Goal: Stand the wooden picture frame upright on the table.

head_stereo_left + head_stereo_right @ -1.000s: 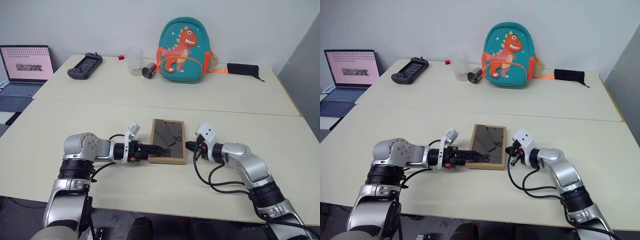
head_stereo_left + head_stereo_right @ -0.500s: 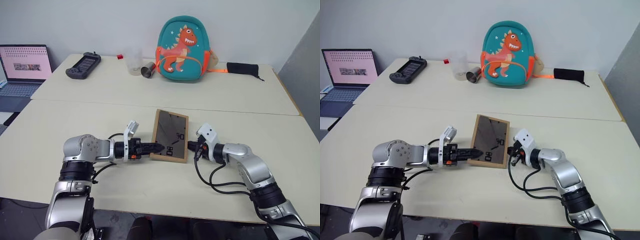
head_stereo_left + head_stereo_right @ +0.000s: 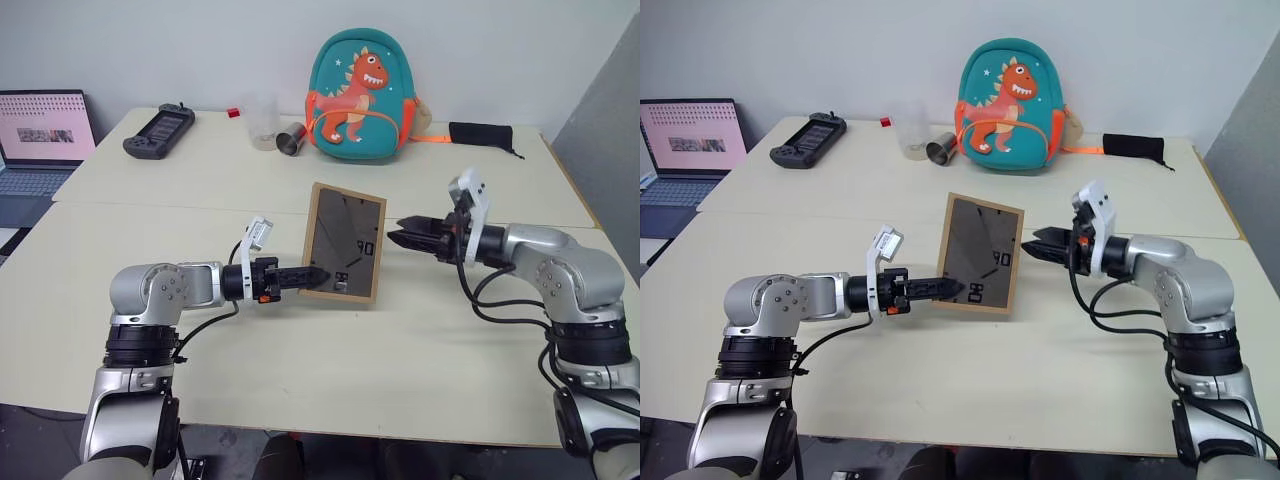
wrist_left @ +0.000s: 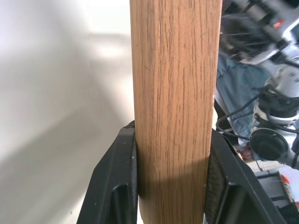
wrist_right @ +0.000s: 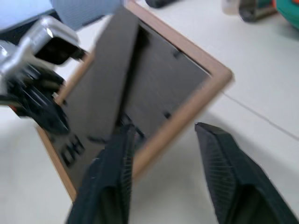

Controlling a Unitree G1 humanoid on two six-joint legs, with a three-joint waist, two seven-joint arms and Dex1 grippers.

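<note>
The wooden picture frame [image 3: 345, 243] is tipped up steeply over the table [image 3: 300, 370], with its dark back panel and fold-out stand facing me. I cannot tell whether its lower edge touches the table. My left gripper [image 3: 312, 276] is shut on the frame's lower left edge. In the left wrist view the tan wood edge [image 4: 175, 93] sits clamped between both black fingers [image 4: 117, 186]. My right gripper [image 3: 397, 232] hovers open just off the frame's right edge, apart from it. The right wrist view looks between its spread fingers [image 5: 224, 172] at the frame's back [image 5: 140, 79].
At the back stand a teal dinosaur backpack [image 3: 360, 95], a clear cup [image 3: 262, 122], a metal cup [image 3: 292, 140], a dark handheld console [image 3: 158, 132] and a black pouch [image 3: 480, 135]. A laptop [image 3: 40, 130] sits far left. A seam [image 3: 180, 204] crosses the table.
The frame went from lying flat to tipped up steeply. My left gripper closed on its edge and rose a little. My right gripper rose beside the frame and opened.
</note>
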